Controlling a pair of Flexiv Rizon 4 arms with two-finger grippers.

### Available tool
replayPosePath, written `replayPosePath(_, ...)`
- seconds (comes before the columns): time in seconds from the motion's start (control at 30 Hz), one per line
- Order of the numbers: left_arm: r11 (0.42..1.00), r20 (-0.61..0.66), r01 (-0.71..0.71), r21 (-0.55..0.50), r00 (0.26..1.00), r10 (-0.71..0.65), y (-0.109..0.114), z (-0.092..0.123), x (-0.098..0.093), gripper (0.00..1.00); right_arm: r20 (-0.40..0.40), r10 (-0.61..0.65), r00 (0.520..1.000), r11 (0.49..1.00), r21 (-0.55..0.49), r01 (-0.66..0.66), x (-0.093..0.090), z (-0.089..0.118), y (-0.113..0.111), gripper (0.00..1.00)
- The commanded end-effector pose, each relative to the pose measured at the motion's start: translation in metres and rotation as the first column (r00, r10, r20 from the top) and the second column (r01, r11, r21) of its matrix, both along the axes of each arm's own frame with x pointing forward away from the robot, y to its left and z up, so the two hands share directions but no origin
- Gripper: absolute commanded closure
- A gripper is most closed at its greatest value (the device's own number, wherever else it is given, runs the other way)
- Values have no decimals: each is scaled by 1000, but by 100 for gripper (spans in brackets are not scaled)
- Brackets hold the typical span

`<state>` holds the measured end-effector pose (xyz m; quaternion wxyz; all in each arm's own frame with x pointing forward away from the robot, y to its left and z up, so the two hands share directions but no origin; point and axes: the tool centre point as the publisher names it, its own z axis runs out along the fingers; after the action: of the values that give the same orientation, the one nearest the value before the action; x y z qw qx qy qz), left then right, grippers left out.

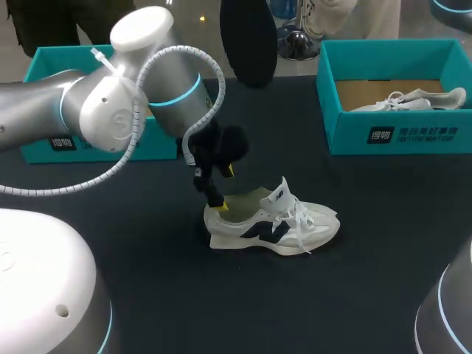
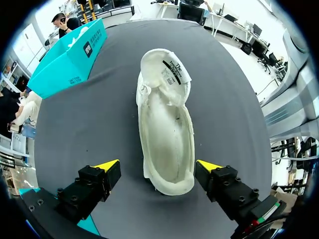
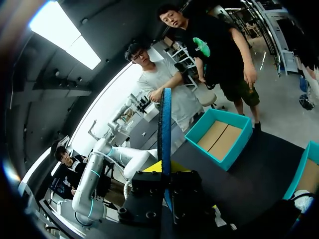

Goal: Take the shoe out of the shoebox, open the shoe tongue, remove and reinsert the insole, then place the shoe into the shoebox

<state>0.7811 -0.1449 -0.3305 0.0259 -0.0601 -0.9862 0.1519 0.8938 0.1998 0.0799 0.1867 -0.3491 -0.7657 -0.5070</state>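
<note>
Left jaws gape wide either side of the shoe's (image 2: 167, 134) heel; right jaws, raised beyond the shoe, clamp the black insole (image 3: 164, 124) upright

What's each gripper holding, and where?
Right gripper: insole, clamped at one end. Left gripper: nothing, open, fingers either side of the shoe at its heel.

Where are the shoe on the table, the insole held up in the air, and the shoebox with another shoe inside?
shoe (image 1: 258, 230): head view, on its side panel.
insole (image 1: 249, 40): head view, middle of its dark flat face.
shoebox (image 1: 398, 136): head view, on its front wall.
</note>
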Motion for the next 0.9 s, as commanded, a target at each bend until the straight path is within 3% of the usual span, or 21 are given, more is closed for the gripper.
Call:
replayPosePath(0.03, 999, -17, 4, 32, 1000, -3, -14, -9, 5, 0, -3, -2, 1000, 1000, -25, 2, 0, 11, -7, 100)
replayPosePath(0.67, 997, -42, -11, 79, 999, 15, -31, -45, 14, 0, -2, -12, 1000, 999, -37, 12, 4, 16, -13, 100)
replayPosePath(0.7, 997, -49, -8, 82, 999, 12, -32, -47, 14, 10, -2, -12, 1000, 999, -37, 12, 4, 16, -13, 100)
replayPosePath(0.73, 997, -52, -6, 81, 999, 11, -33, -48, 15, 67, -2, -12, 1000, 999, -37, 12, 4, 16, -13, 100)
replayPosePath(0.77, 997, -52, -6, 82, 999, 10, -33, -49, 15, 100, -2, -12, 1000, 999, -37, 12, 4, 16, -13, 100)
replayPosePath(0.9, 996, -57, 2, 85, 998, 3, -33, -53, 14, 100, -2, -12, 1000, 999, -37, 12, 4, 16, -13, 100)
